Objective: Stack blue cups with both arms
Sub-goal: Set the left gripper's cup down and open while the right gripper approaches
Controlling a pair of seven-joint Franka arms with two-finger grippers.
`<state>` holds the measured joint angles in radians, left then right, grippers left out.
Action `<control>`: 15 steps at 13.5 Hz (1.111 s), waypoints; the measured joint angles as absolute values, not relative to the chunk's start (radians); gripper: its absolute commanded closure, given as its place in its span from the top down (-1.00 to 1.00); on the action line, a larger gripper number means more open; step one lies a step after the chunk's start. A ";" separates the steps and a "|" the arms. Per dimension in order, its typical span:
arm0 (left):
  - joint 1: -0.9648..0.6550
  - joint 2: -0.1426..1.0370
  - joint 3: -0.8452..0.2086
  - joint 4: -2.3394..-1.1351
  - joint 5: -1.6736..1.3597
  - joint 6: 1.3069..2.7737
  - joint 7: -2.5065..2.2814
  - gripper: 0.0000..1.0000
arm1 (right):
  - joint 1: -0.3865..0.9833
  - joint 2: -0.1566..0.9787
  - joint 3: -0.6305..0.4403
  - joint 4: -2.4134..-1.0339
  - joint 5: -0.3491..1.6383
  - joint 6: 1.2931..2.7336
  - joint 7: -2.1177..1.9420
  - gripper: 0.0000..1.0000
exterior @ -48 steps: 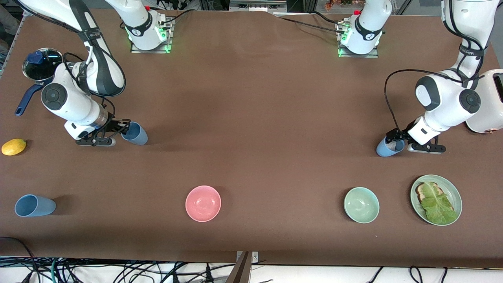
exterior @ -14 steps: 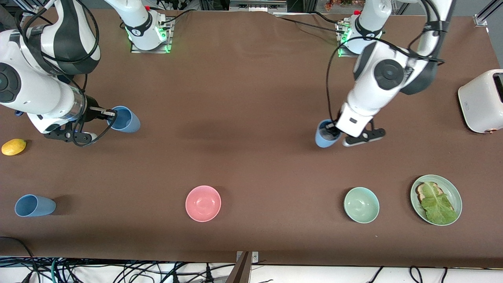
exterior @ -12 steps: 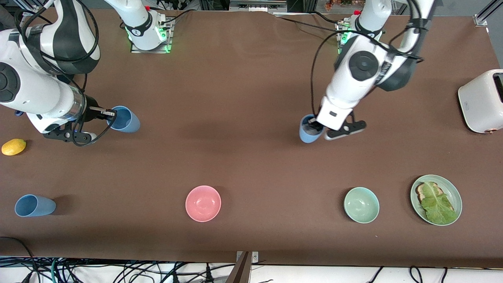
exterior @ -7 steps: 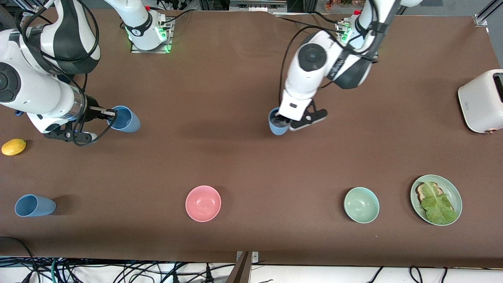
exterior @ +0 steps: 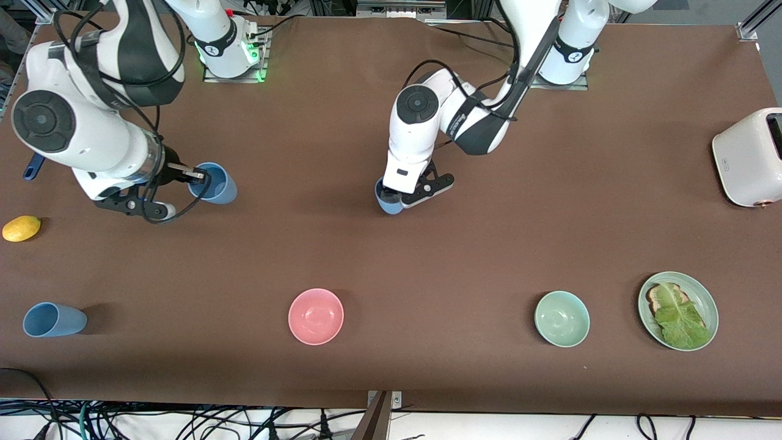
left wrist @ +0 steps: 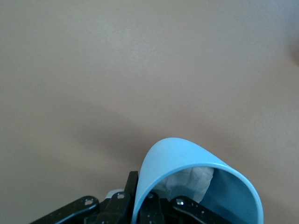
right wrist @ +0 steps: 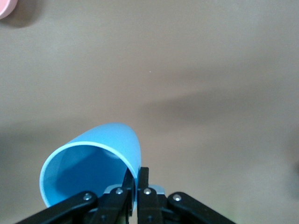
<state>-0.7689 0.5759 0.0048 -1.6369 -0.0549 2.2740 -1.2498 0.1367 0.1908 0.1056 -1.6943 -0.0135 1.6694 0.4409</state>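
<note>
The right gripper (exterior: 190, 176) pinches the rim of a blue cup (exterior: 215, 183), held in the air over the right arm's end of the table. The left gripper (exterior: 400, 197) pinches a second cup (exterior: 386, 201) by its wall over the middle. A third cup (exterior: 52, 319) lies on its side nearer the camera. Thin rim grips could let either cup tilt or slip as they meet

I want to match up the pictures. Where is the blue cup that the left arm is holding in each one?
Front view: the cup hangs over the table's middle, pinched in the left gripper.
Left wrist view: the same cup fills the lower edge, rim clamped by the gripper.
Right wrist view: not in it; the cup there is the right gripper's.
Shared landmark: the brown table.
</note>
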 measured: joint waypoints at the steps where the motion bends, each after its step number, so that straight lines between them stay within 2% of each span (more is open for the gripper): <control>1: -0.768 0.595 0.008 -1.634 -0.055 2.298 -1.251 -1.00 | 0.148 0.191 0.106 -1.692 -0.014 1.669 0.459 -1.00; 8: -0.768 0.699 0.011 -1.626 -0.055 2.439 -1.293 -0.97 | 0.197 0.193 0.108 -1.688 -0.011 1.671 0.553 -1.00; 10: -0.767 0.700 0.011 -1.620 -0.055 2.439 -1.297 -0.33 | 0.230 0.201 0.108 -1.683 0.004 1.675 0.610 -1.00; 12: -0.764 0.700 0.012 -1.615 -0.055 2.439 -1.300 0.45 | 0.269 0.224 0.109 -1.656 0.008 1.678 0.675 -1.00; 14: -0.763 0.699 0.016 -1.609 -0.055 2.437 -1.305 0.89 | 0.311 0.264 0.109 -1.606 0.009 1.683 0.745 -1.00; 15: -0.762 0.698 0.018 -1.603 -0.055 2.430 -1.308 0.97 | 0.332 0.288 0.109 -1.577 0.009 1.688 0.781 -1.00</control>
<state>-0.7619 0.6981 0.0184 -1.6032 -0.0549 2.4302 -1.3076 0.3319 0.2879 0.1094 -1.5768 0.0087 1.6880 0.7810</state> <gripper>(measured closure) 0.498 0.952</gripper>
